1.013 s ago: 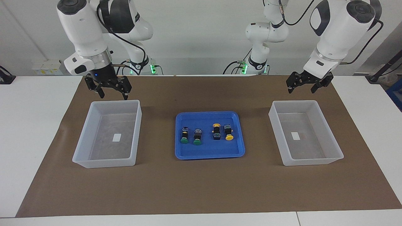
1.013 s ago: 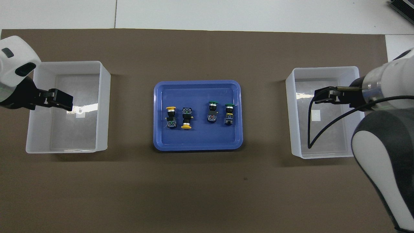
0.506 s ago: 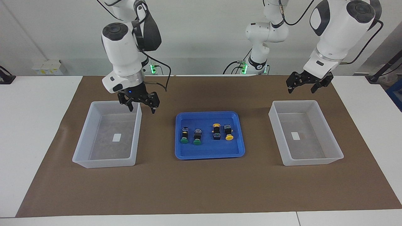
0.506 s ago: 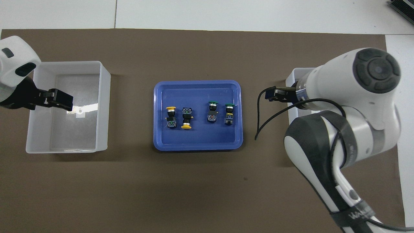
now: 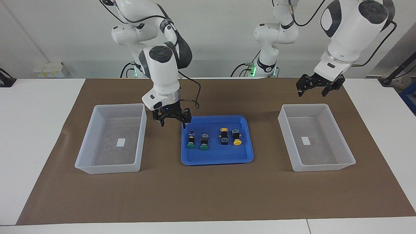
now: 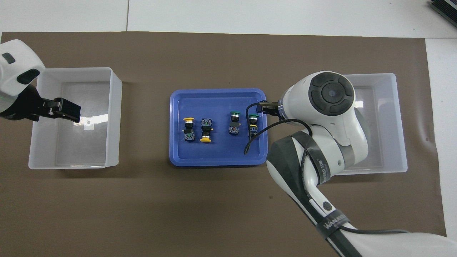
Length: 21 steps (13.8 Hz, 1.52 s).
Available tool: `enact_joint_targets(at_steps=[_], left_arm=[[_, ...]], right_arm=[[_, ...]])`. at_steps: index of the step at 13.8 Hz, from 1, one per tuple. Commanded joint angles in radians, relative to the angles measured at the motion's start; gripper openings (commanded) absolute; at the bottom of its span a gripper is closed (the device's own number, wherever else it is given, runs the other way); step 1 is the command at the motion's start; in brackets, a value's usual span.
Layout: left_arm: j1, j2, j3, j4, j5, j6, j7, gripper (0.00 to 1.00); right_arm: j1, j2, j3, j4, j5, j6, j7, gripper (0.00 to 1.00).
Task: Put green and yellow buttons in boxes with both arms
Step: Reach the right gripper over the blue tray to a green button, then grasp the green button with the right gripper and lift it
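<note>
Two green-capped buttons (image 5: 190, 140) (image 5: 204, 142) and two yellow-capped buttons (image 5: 224, 136) (image 5: 237, 137) lie on their sides in a blue tray (image 5: 217, 160) at mid-table. In the overhead view the green ones (image 6: 234, 123) (image 6: 253, 125) and the yellow ones (image 6: 188, 129) (image 6: 206, 130) lie in one row. My right gripper (image 5: 173, 123) is open and empty, well above the tray's side edge, beside the green buttons. In the overhead view the arm hides most of it (image 6: 266, 107). My left gripper (image 5: 312, 92) is open and empty, waiting above its box.
One clear plastic box (image 5: 109, 169) stands at the right arm's end, another (image 5: 321, 168) at the left arm's end; each holds only a white label. Brown paper (image 5: 208, 195) covers the table. The right arm's black cable (image 6: 257, 137) hangs over the tray.
My right arm has swung from above its box over to the blue tray and come lower. The left arm and the buttons have not moved.
</note>
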Motion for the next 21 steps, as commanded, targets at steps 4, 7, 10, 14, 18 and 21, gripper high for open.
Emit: enact_joint_targets(at_steps=[4,7,10,14,18,21], left_arm=[[0.005,-0.022,-0.004,-0.030,0.008,0.017,0.000,1.00],[0.005,-0.022,-0.003,-0.030,0.008,0.018,0.000,1.00],[0.005,-0.022,-0.004,-0.030,0.008,0.015,-0.003,1.00],[0.001,-0.022,-0.004,-0.030,0.008,0.014,-0.001,1.00],[0.002,-0.022,-0.003,-0.030,0.008,0.015,0.000,1.00],[0.007,-0.022,-0.002,-0.029,0.010,0.017,0.000,1.00]], right_arm=[[0.053,0.061,0.000,-0.013,-0.023,0.069,0.024,1.00],[0.071,0.075,-0.002,-0.024,-0.024,0.084,0.025,1.00],[0.071,0.084,-0.002,-0.059,-0.024,0.156,0.030,1.00],[0.076,0.092,-0.002,-0.070,-0.050,0.168,0.060,1.00],[0.109,0.129,-0.002,-0.072,-0.154,0.175,0.151,1.00],[0.109,0.129,0.000,-0.098,-0.164,0.193,0.159,0.81]])
